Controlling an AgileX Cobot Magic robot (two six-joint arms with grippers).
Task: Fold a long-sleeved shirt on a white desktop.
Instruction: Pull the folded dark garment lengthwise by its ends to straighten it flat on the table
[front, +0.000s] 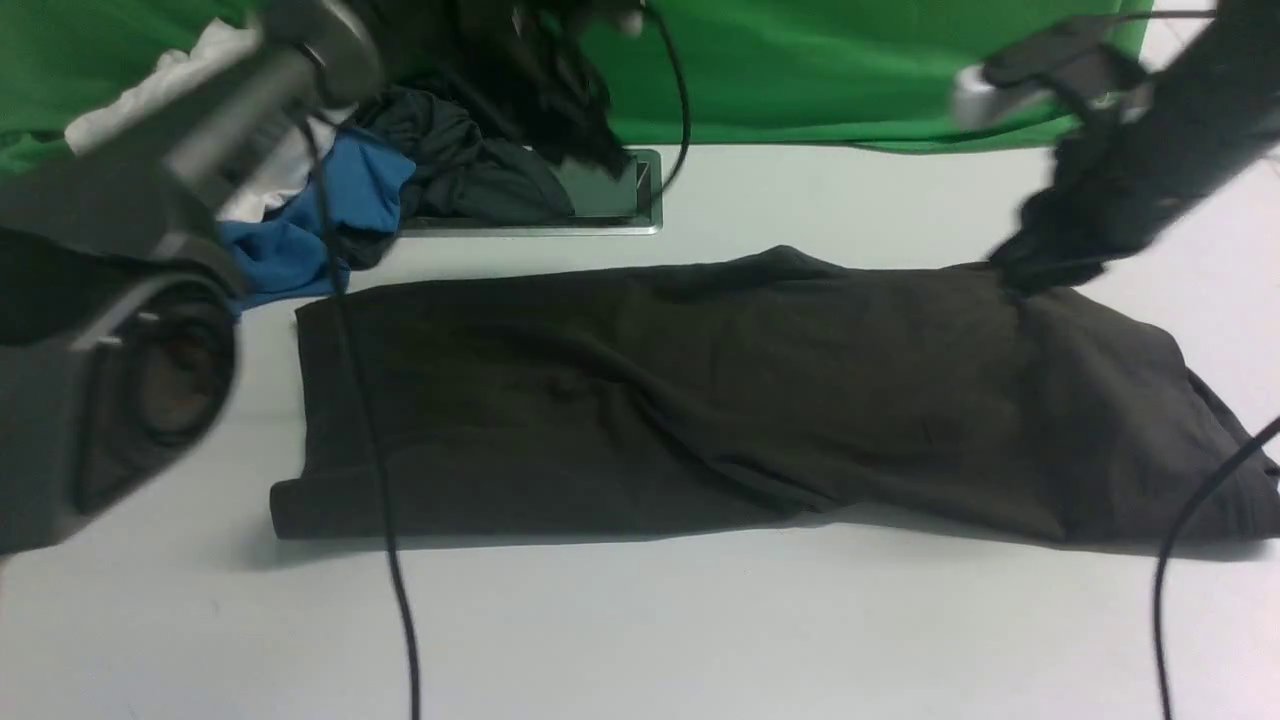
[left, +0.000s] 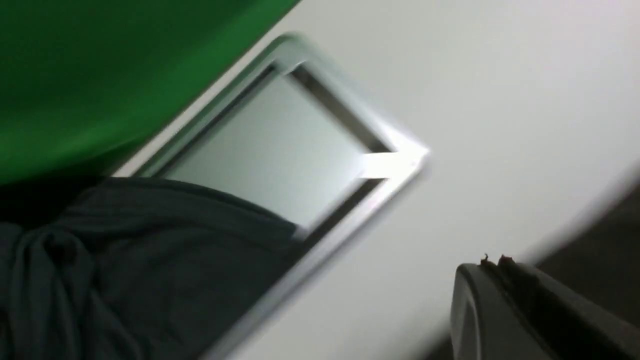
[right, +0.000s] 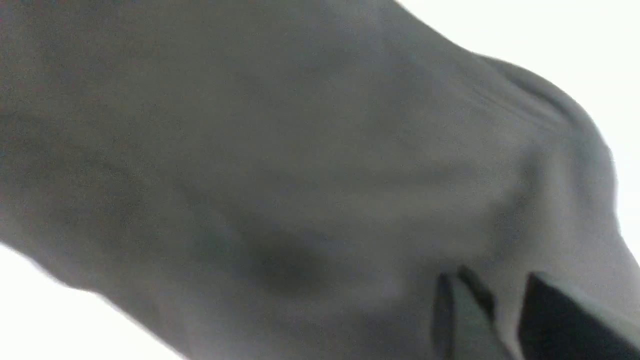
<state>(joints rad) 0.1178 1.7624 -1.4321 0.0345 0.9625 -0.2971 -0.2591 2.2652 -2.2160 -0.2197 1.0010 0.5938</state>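
Front view: the long-sleeved shirt (front: 700, 400), black-brown cotton folded into a long creased band, lies across the middle of the smooth white bench (front: 700, 630). At its far edge sits the right claw (right: 495, 277), jaws partly apart over the cloth. The left claw (left: 492, 261), pressed closed, hovers by the silver-framed hatch (front: 605, 190), near a crumpled dark grey garment (front: 470, 175) and a blue garment (front: 300, 250). A black cable (front: 400, 600) crosses the shirt's left end.

Robot lab or studio set-up, green cloth backdrop (front: 800, 70), white desktop (front: 700, 620) with silver-framed cable hatch (front: 605, 192)
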